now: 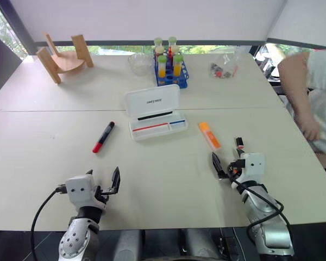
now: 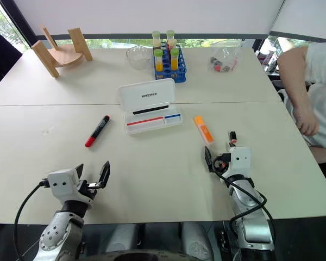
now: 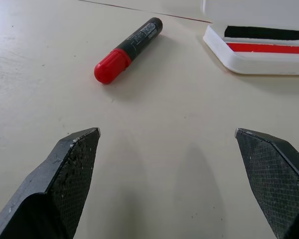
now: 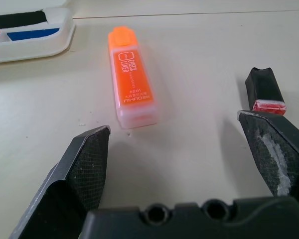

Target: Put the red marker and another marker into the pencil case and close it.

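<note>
Counting what lies out: one red marker, one highlighter, one case with its lid up, one small black and red piece, one blue rack of tubes, one clear bowl, one wooden stand, one clear bag.

Both pincers are spread wide and pinch nothing. The left pincer hangs low over the table, with the marker ahead of it and the case further ahead, off toward the right pincer's side. The right pincer has the highlighter just ahead of its fingertips, and the black and red piece beside its outer finger.

Inside the case lie a black strip, a red strip and a blue strip (three things, side by side).

The table is pale beige with a seam running across it; behind it, white blinds over windows. A person sits at the right pincer's side.

The highlighter reads "CHECK LINER"; the lid's print reads "UNITREE".
</note>
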Robot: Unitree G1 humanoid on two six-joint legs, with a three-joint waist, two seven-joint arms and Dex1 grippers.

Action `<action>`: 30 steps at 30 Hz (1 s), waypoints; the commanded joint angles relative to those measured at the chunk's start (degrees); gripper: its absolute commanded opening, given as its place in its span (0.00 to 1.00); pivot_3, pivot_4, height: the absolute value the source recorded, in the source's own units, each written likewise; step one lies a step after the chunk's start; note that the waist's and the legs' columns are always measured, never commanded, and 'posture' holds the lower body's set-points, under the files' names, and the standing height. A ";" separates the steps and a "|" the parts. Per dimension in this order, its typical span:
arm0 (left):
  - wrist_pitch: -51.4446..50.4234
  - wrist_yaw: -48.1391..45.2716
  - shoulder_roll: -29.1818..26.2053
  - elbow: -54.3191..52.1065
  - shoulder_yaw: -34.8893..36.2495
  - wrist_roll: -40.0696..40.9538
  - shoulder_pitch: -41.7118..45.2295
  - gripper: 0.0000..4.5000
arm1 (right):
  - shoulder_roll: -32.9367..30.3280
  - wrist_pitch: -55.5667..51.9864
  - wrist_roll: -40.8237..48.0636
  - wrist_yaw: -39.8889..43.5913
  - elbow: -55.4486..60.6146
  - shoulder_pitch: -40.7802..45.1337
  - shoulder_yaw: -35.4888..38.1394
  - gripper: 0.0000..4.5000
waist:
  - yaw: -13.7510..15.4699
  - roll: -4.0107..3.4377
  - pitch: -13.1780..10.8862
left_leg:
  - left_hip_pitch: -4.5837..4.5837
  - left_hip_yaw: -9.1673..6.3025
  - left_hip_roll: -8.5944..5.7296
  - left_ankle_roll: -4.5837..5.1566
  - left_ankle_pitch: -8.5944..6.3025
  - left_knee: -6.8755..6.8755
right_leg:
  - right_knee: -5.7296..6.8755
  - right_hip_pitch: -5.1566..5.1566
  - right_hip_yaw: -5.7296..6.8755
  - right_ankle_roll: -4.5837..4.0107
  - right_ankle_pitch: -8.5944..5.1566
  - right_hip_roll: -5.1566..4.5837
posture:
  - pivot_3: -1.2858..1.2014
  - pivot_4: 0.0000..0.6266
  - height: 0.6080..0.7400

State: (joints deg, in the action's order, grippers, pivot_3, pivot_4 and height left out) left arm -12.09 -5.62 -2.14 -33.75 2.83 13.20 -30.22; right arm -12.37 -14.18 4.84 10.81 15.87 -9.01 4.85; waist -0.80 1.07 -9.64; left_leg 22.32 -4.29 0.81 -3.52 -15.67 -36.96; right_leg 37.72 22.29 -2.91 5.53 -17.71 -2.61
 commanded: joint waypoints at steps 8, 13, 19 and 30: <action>1.21 -0.23 0.07 -1.58 -0.67 0.08 -0.28 0.99 | -0.60 -0.94 -0.38 1.21 0.53 -0.43 -0.81 1.00 | -0.01 0.00 0.00 | 0.00 0.00 0.00 0.00 0.00 0.00 | 0.00 0.00 0.00 0.00 0.00 0.00 | 0.52 0.24 1.00; 1.32 -0.13 0.18 -1.56 -0.74 -0.07 -0.33 0.99 | -0.49 -1.70 -0.45 1.03 1.16 -0.17 -0.87 1.00 | -0.01 0.00 0.00 | 0.00 0.00 0.00 0.00 0.00 0.00 | 0.00 0.00 0.00 0.00 0.00 0.00 | 0.52 0.24 1.00; 1.10 0.00 0.22 -1.77 -0.86 -0.21 -0.24 0.99 | -0.61 -2.87 -0.38 1.01 1.68 0.50 -0.66 1.00 | -0.02 0.00 0.00 | 0.00 0.00 0.00 0.00 0.00 0.00 | 0.00 0.00 0.00 0.00 0.00 0.00 | 0.52 0.24 1.00; 0.22 -7.86 -7.57 -3.03 2.04 3.76 7.69 0.99 | -8.96 -2.56 2.20 9.65 7.67 1.83 0.35 1.00 | 0.10 -0.25 -0.15 | 0.04 -0.01 0.00 0.00 0.00 0.00 | -0.03 0.02 0.03 0.00 0.01 0.01 | 0.52 0.24 1.00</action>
State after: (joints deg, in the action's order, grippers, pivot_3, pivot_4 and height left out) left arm -12.17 -10.74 -8.26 -33.93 3.48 15.14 -24.10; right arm -20.28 -17.03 5.79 18.74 19.79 -8.41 4.33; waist -0.70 0.81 -9.80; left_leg 22.37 -4.30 0.80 -3.52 -15.67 -36.98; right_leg 37.70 22.31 -2.87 5.52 -17.70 -2.60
